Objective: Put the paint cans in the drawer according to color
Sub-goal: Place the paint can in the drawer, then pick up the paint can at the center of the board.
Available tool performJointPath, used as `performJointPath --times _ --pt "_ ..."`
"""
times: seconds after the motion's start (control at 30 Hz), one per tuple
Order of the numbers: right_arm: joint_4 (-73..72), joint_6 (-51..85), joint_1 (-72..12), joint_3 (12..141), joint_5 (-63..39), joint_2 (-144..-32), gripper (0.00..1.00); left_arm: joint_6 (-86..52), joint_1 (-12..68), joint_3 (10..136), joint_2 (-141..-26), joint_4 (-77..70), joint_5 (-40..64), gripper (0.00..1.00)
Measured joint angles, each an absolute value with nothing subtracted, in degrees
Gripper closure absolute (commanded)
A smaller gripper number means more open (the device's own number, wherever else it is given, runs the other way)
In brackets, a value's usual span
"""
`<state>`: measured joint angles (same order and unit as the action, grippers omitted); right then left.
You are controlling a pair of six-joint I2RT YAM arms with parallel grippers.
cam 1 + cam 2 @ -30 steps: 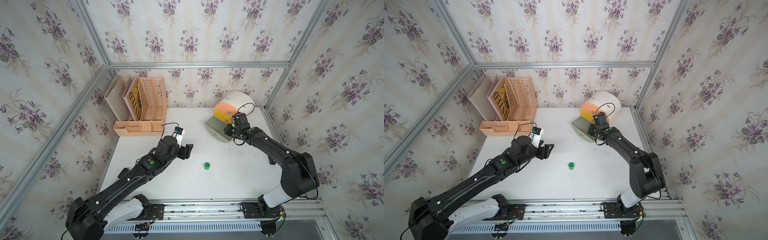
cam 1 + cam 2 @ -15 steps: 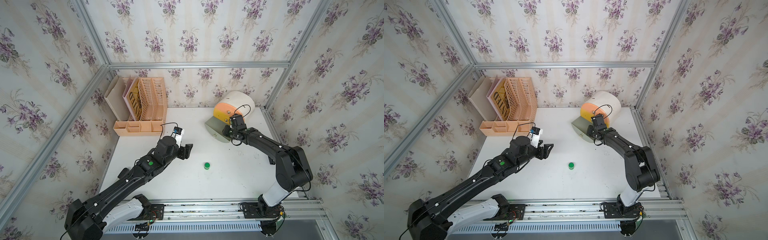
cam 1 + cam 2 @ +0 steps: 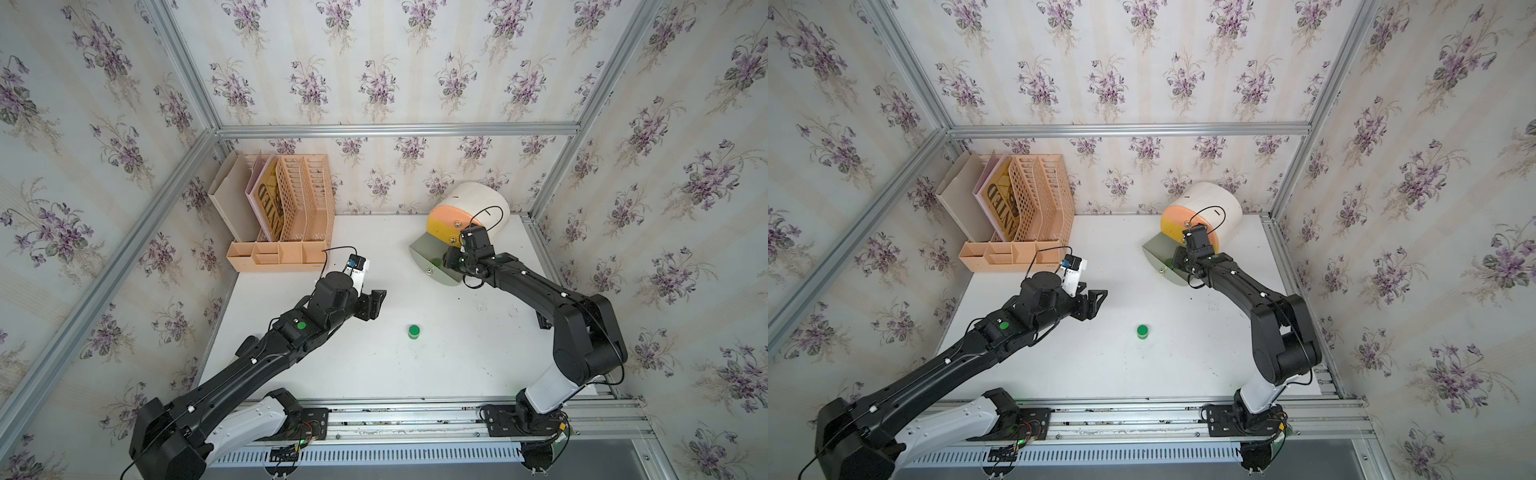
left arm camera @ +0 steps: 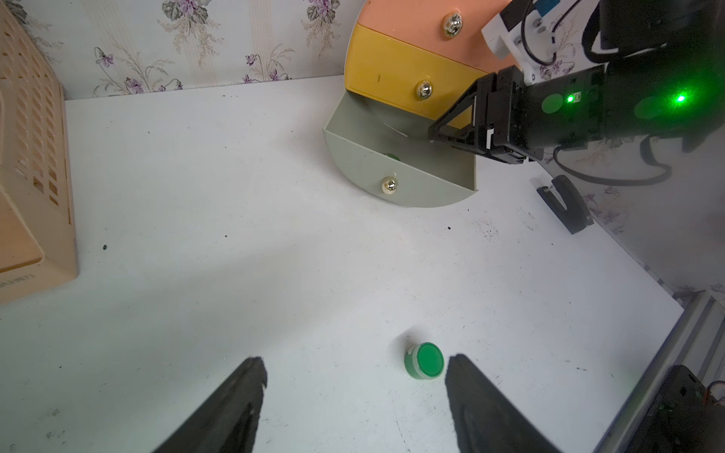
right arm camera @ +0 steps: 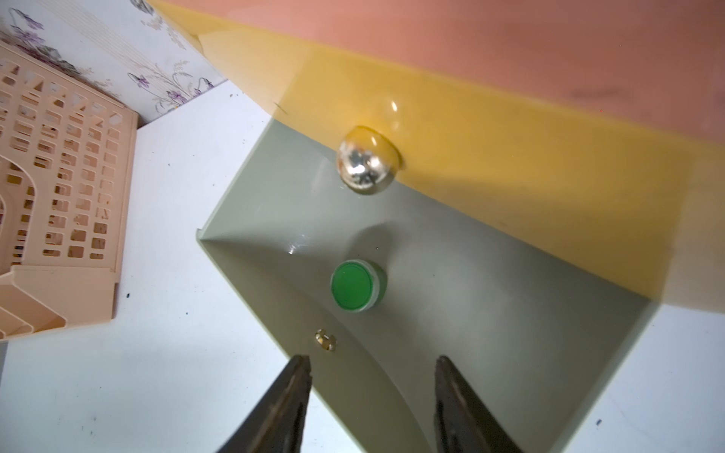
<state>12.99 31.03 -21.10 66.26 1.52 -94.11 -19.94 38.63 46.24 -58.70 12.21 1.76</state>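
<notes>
The right hand (image 5: pixel 370 364) had just let go. Its jaws, clenched a second earlier, stood parted and empty over the pulled-out grey-green bottom drawer (image 5: pixel 510 321) of the small white drum-shaped cabinet (image 3: pixel 478 199), at the far right corner of the white bench (image 3: pixel 332 365). A tiny round green-lidded paint pot (image 5: pixel 355 285) sat upright on that drawer's floor, so one green looked delivered. The second green-lidded pot (image 3: pixel 413 331) waited mid-bench, nearer the front edge, near the left hand (image 4: pixel 355 368), whose jaws hung wide and empty.

2 arms extended forward; left claw (image 4: pixel 355 364) spread wide, right claw (image 5: pixel 372 361) parted narrower, each empty.
</notes>
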Motion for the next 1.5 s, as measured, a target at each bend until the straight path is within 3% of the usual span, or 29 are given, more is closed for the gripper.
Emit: performJointPath --times 0.23,0.53,0.77,1.17,1.5 --pt "15.57 29.98 -21.10 68.16 0.78 -88.40 0.45 -19.94 40.38 46.44 -60.99 13.82 4.32 0.26" --pt "17.74 29.61 -21.10 65.54 0.86 -77.89 0.45 -22.37 49.67 47.88 -68.12 19.46 2.70 0.28" --pt "18.00 29.56 -21.10 61.36 1.52 -71.72 0.45 -23.59 55.83 54.11 -78.63 23.81 -0.23 0.27" --pt "17.89 29.34 -17.93 57.34 -0.60 -67.00 0.44 -24.45 58.50 64.55 -97.65 28.01 -2.20 0.28" --pt "17.93 28.49 -12.36 54.52 -3.88 -63.22 0.44 -24.01 58.54 70.22 -105.32 30.09 -4.29 0.43"
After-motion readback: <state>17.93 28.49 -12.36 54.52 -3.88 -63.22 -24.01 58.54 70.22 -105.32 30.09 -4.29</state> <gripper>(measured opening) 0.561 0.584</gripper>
